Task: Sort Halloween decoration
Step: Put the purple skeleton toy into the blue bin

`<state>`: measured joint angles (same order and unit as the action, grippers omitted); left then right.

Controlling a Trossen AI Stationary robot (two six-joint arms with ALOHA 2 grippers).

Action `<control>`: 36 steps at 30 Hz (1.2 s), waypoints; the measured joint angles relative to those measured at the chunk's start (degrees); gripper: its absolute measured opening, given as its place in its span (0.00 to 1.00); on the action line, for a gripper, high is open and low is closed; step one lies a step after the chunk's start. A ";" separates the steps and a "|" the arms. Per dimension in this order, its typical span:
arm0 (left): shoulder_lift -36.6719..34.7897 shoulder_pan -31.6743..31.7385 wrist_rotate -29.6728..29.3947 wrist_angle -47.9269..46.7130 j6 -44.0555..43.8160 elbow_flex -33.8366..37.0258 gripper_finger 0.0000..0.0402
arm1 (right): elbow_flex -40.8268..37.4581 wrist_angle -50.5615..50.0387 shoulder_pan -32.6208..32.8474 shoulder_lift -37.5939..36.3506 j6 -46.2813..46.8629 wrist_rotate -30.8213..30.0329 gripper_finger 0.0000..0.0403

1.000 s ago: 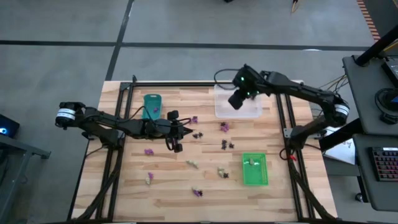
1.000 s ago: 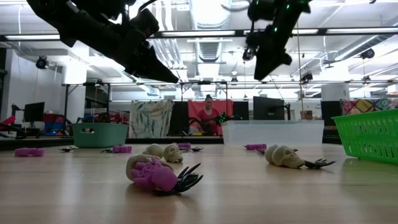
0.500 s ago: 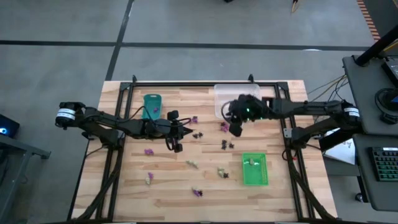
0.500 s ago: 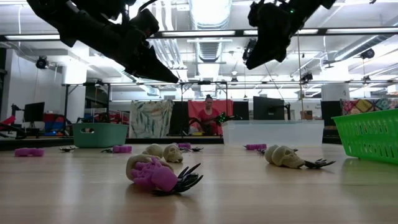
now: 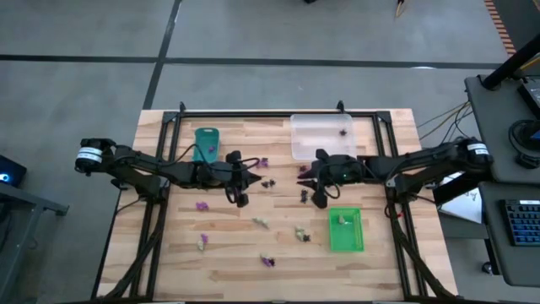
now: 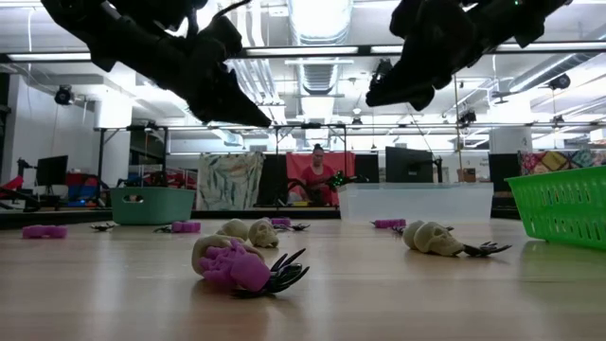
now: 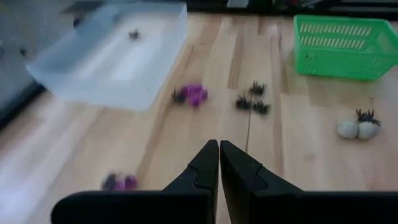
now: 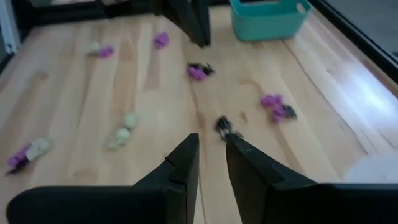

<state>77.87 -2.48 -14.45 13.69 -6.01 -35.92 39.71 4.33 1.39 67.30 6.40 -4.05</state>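
Small purple, black and cream trinkets lie scattered on the wooden table. My right gripper (image 5: 318, 198) (image 8: 211, 146) hangs open over the middle of the table, fingertips just short of a black trinket (image 8: 224, 125) (image 5: 305, 196). It touches nothing. A purple trinket (image 8: 274, 106) (image 5: 304, 171) lies beside it. My left gripper (image 5: 241, 195) (image 7: 219, 151) is shut and hovers left of centre, above the table, near a black trinket (image 5: 268, 181). In the low view both arms hang above a cream skull with purple and black pieces (image 6: 237, 265).
The teal tray (image 5: 206, 143) stands at the far left, the clear tray (image 5: 322, 137) at the far side with a black piece inside, and the green tray (image 5: 346, 229) near right, holding a cream piece. More trinkets (image 5: 263, 223) (image 5: 267, 261) lie toward the near edge. A black frame borders the table.
My right gripper has swung from above the clear tray toward the table's near edge and down, ending over the table's middle by a black trinket. The trinkets have stayed where they were.
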 joint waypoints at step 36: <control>0.20 -6.49 -5.22 -36.76 -6.28 -3.01 0.22 | -0.07 2.22 0.76 3.04 -1.01 -0.48 0.18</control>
<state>78.06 -8.97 -19.66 -23.07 -12.29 -38.93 39.64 6.55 2.15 70.35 5.39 -4.54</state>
